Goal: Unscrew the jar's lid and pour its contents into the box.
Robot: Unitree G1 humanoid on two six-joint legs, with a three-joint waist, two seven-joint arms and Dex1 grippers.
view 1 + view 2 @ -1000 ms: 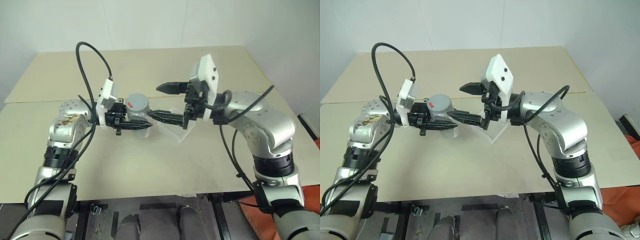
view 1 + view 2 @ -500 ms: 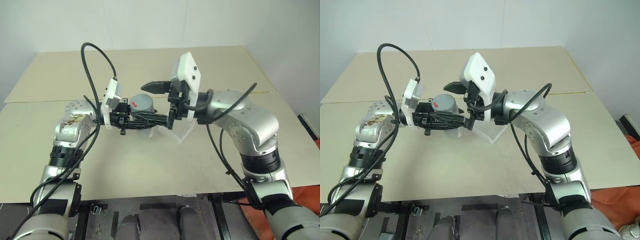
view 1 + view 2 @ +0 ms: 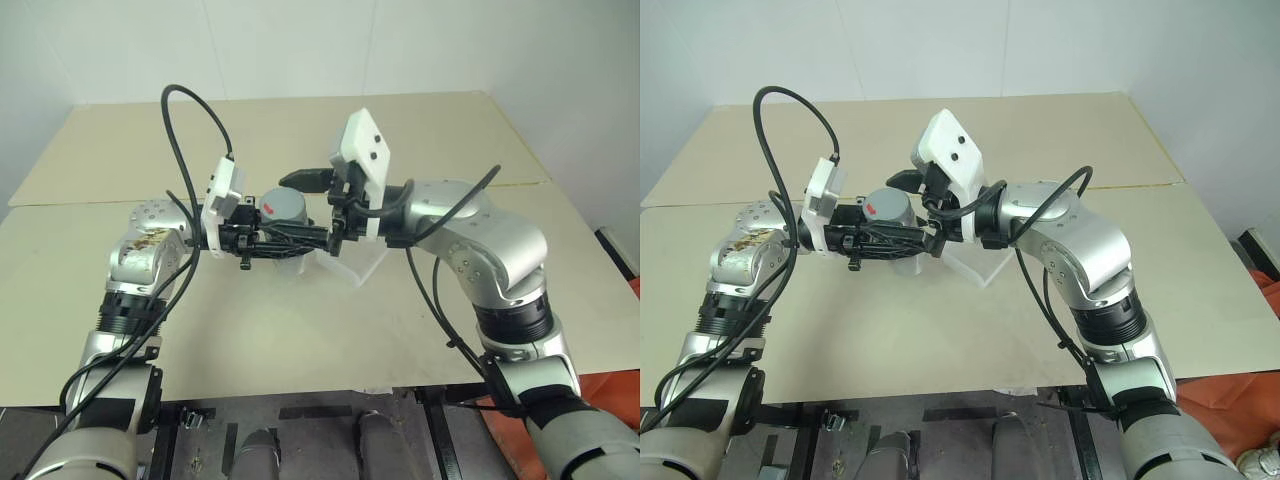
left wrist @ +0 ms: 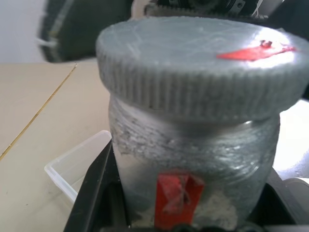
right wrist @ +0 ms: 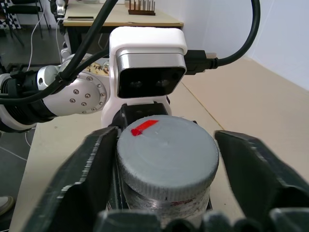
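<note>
Held above the desk (image 3: 300, 330) at the box's (image 3: 365, 262) nine o'clock, the stiff, light jar (image 3: 283, 212) sits clenched in the left claw (image 3: 275, 243), while the right claw (image 5: 166, 159) straddles the ribbed lid (image 5: 166, 150), one finger (image 5: 94, 169) touching, the other apart.

The jar (image 3: 283, 212) hangs above the counter (image 3: 300, 330) between the left gripper (image 3: 285, 245) and right gripper (image 3: 318, 205), lid (image 5: 166, 154) on top. The box (image 3: 355, 262) lies below, rightward.
</note>
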